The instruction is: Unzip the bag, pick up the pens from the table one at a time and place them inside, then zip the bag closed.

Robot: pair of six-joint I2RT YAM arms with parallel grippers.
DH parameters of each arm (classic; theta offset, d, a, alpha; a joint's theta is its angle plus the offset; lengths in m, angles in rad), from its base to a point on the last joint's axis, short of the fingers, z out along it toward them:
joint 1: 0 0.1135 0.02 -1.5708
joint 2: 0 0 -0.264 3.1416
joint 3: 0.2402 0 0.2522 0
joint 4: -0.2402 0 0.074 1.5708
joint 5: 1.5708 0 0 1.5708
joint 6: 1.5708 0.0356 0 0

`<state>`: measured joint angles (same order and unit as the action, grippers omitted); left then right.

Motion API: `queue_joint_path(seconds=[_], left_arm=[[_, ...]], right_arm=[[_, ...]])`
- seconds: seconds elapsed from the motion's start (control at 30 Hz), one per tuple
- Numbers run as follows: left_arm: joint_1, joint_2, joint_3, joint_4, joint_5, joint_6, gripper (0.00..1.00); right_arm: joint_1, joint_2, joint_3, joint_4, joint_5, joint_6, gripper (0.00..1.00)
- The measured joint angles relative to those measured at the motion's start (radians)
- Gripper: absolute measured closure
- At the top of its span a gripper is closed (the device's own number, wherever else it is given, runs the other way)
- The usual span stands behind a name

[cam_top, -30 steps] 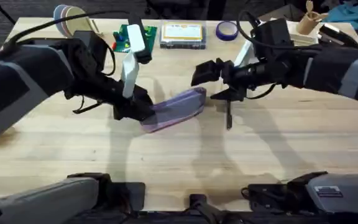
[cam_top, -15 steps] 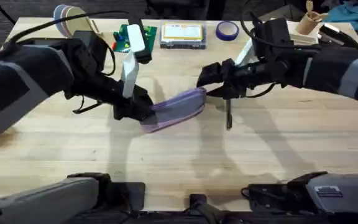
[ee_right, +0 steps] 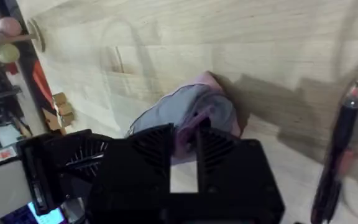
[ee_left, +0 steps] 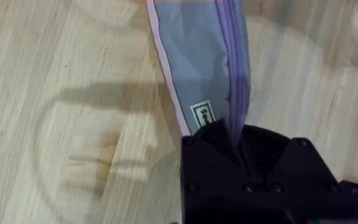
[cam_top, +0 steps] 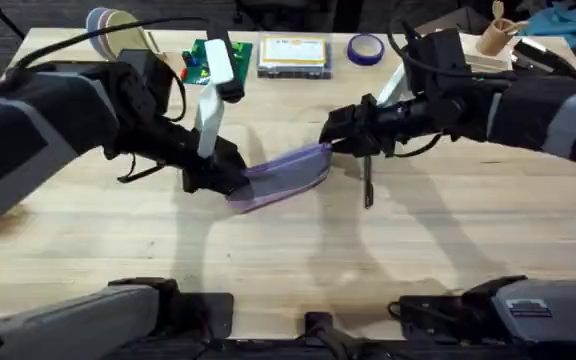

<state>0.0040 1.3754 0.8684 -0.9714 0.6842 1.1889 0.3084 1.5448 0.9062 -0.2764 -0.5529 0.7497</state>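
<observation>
The lavender bag (cam_top: 286,174) is held slanted above the table (cam_top: 288,250), its zipper running along its length. My left gripper (cam_top: 230,181) is shut on the bag's left end; the left wrist view shows the bag (ee_left: 204,62) running into my left gripper (ee_left: 235,134). My right gripper (cam_top: 329,136) sits at the bag's right end, closing on the fabric there. In the right wrist view the bag (ee_right: 191,112) bunches between the tips of my right gripper (ee_right: 185,134). A black pen (cam_top: 368,186) lies on the wood just right of the bag, also seen as the pen (ee_right: 337,162) beside the right gripper.
Along the far edge stand a clear box with a yellow label (cam_top: 293,52), a purple tape roll (cam_top: 365,47), a green item (cam_top: 200,58) and stacked plates (cam_top: 116,24). Wooden pieces and clutter (cam_top: 495,35) sit at the far right. Bare wood spreads in front of the bag.
My right gripper stayed at the bag's right end and went from open to nearly shut there. The left gripper and bag stayed put.
</observation>
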Motion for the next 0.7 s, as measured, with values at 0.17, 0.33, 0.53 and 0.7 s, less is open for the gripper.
queue_joint_path(seconds=[0.17,0.33,0.53,0.7], left_arm=[[0.0,0.0,0.0,0.0,0.0,0.0,0.958],[0.0,0.0,0.0,-0.001,0.001,0.0,0.959],[0.0,0.0,0.0,-0.01,0.003,0.0,0.959],[0.0,0.0,0.0,-0.013,0.013,0.0,0.959]], right_arm=[[0.001,0.0,0.0,0.011,0.0,0.008,0.95],[-0.006,0.0,0.0,0.022,-0.006,0.003,0.965],[-0.006,-0.012,0.013,0.017,-0.012,-0.098,0.968],[-0.005,-0.056,0.014,0.008,-0.011,-0.198,0.968]])
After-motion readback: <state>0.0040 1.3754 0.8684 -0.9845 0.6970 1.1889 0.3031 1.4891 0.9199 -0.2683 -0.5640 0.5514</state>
